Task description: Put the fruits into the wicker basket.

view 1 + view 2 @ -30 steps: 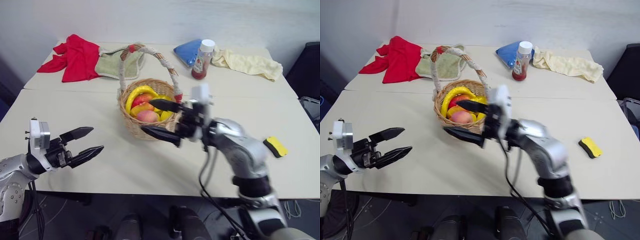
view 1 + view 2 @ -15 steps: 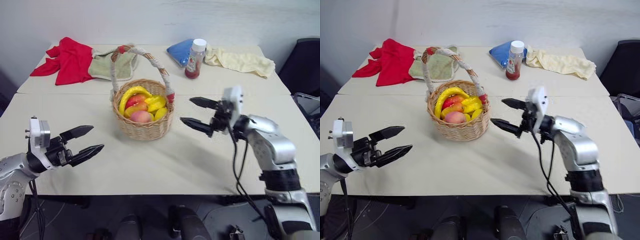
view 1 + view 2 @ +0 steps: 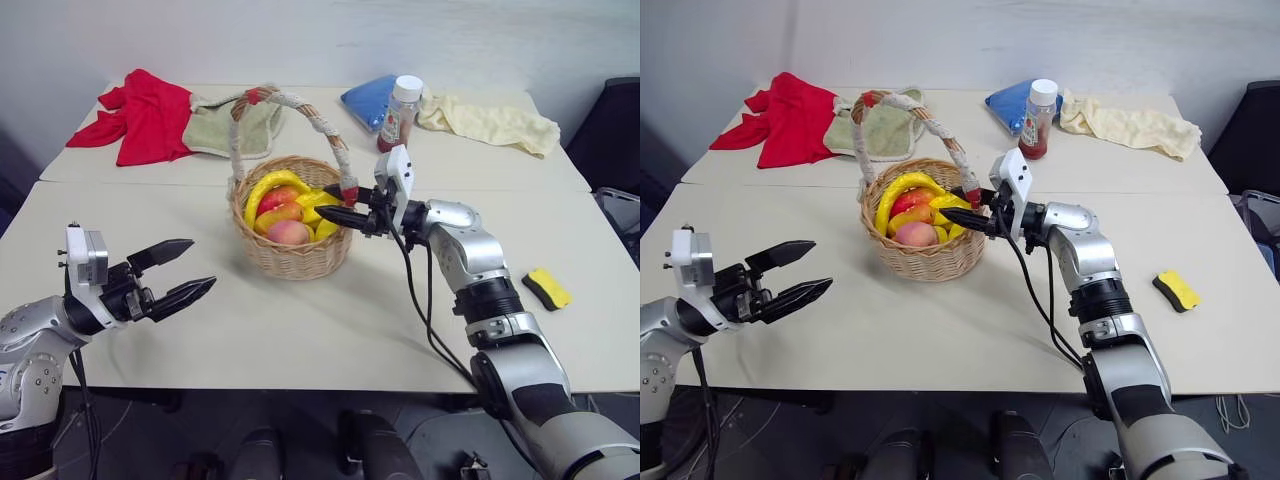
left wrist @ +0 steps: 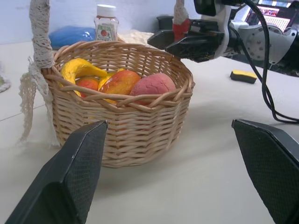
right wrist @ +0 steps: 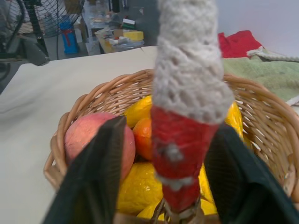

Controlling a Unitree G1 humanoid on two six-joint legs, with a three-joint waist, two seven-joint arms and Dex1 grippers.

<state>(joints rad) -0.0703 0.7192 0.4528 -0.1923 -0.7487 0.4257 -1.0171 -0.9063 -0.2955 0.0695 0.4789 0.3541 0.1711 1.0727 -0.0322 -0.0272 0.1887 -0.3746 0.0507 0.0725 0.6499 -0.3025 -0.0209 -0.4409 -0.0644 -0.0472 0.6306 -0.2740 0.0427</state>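
Observation:
The wicker basket [image 3: 296, 258] stands mid-table with its tall corded handle [image 3: 303, 102] arched over it. Inside lie the fruits: a pink peach [image 3: 290, 232], an orange-and-yellow mango [image 3: 282, 213] and yellow pieces beside them. My right gripper [image 3: 338, 203] reaches in level from the right. Its two fingers are closing around the red end of the handle [image 5: 180, 140] at the basket's right rim. My left gripper [image 3: 203, 263] hangs open over the table's front left, well short of the basket, with nothing between its fingers.
At the back lie a red cloth [image 3: 150, 110], a green cloth [image 3: 225, 130], a blue cloth [image 3: 365, 100], a sauce bottle [image 3: 400, 115] and a yellow towel [image 3: 490, 125]. A yellow-and-black sponge [image 3: 548, 288] sits at the right.
My right gripper swung away from the basket's front to its right side, then moved in and began closing on the handle's red end. The left gripper stayed put.

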